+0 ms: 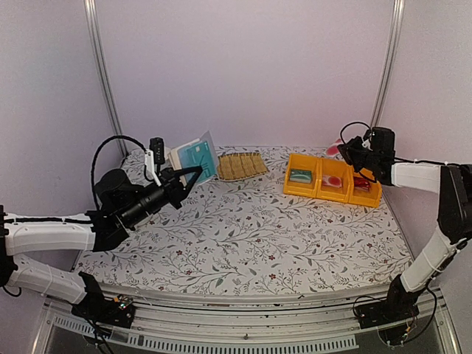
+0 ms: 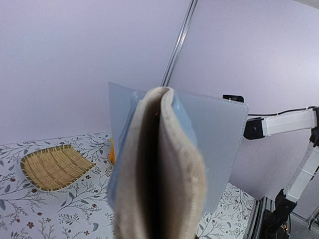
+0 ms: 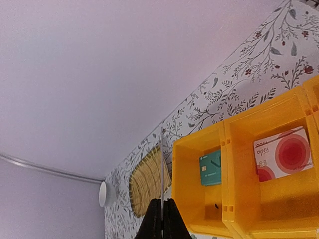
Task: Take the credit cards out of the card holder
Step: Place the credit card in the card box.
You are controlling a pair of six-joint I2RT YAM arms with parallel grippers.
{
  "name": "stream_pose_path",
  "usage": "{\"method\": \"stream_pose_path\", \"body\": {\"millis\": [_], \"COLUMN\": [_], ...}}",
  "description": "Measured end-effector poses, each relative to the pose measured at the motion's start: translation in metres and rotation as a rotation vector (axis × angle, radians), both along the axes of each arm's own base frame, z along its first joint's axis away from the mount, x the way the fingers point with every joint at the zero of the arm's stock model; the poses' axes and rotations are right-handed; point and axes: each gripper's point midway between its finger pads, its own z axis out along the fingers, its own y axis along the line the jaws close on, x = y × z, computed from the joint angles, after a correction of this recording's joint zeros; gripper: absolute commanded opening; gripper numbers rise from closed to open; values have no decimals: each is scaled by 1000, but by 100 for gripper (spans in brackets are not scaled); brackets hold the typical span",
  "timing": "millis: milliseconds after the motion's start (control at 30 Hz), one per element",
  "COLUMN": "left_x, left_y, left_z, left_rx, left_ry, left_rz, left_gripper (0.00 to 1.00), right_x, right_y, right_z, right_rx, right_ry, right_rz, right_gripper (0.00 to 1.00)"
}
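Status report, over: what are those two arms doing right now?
Left end effector shut on card holder, held aloft. Light blue card sticking out of it. Right end effector shut on pink card, by yellow bins. No obstruction seen.

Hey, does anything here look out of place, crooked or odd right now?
Nothing spilled or damaged. The card holder is off the table, pinched in the left gripper and hanging open with a teal card showing. The right gripper pinches a pink card near the yellow bins.
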Motion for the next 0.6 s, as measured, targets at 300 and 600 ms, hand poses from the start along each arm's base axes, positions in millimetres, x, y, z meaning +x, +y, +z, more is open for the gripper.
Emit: {"method": "stream_pose_path", "body": {"millis": [300,600], "left_x": [4,7], "left_y": [19,33], "left_z": [-2,-4], "left_rx": [13,14], "left_ry": [-12,-16], "left_rz": [50,72], "left_gripper": [0,0], "right_x": [19,22], "right_y": [-34,-24], "right_z": [-77,-114], "right_rx": [355,484], "right_ry": [155,238], "right_rz": [-365,-553], "right_gripper": [1,2]}}
